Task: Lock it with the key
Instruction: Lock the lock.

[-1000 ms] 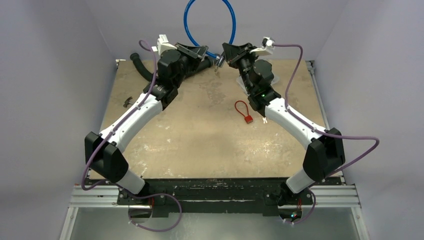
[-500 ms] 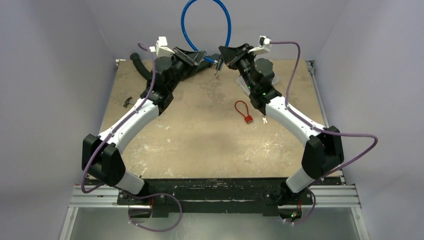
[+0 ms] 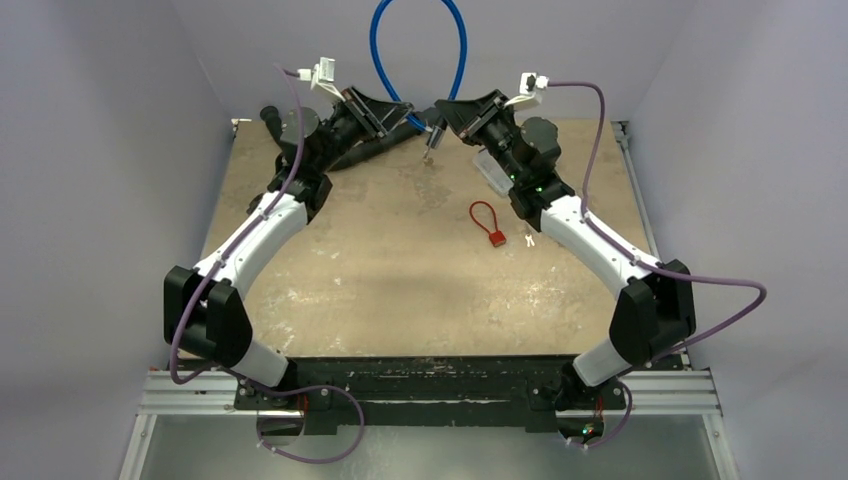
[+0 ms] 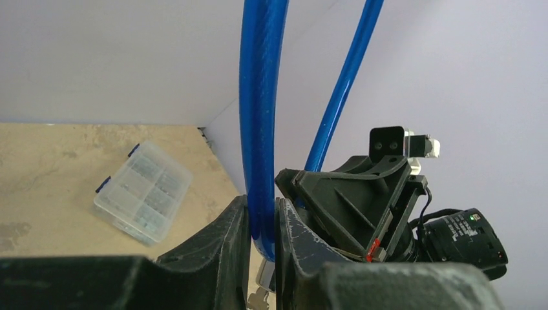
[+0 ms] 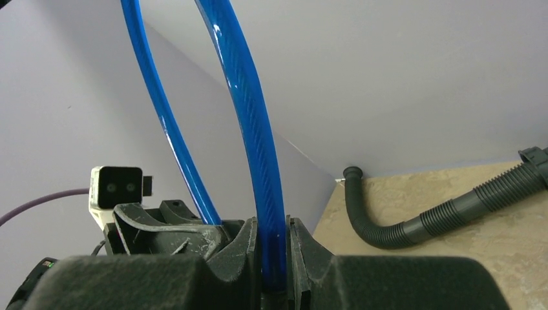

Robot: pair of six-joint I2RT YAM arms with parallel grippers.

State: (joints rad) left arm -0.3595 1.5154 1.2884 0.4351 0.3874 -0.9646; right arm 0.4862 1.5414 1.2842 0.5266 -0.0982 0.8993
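Observation:
A thin red cable lock (image 3: 486, 222) lies on the table right of centre. A tiny silvery key (image 3: 528, 240) lies just right of its red body. Both grippers are raised at the back, away from them. My left gripper (image 3: 408, 113) is shut on one end of a thick blue cable loop (image 3: 418, 40), seen in the left wrist view (image 4: 262, 223) around the cable (image 4: 262, 116). My right gripper (image 3: 442, 110) is shut on the other end (image 5: 271, 242) of the cable (image 5: 252, 123). A silvery metal piece (image 3: 431, 140) hangs below the cable ends.
A clear plastic organiser box (image 4: 142, 192) lies under the right arm (image 3: 488, 165). A black corrugated hose (image 5: 439, 213) lies at the back left corner (image 3: 283, 135). A small dark tool (image 3: 255, 203) lies at the left edge. Walls stand close on three sides.
Both grippers have stayed about where they were with the blue cable. The left gripper has turned. The red lock and the key have not moved.

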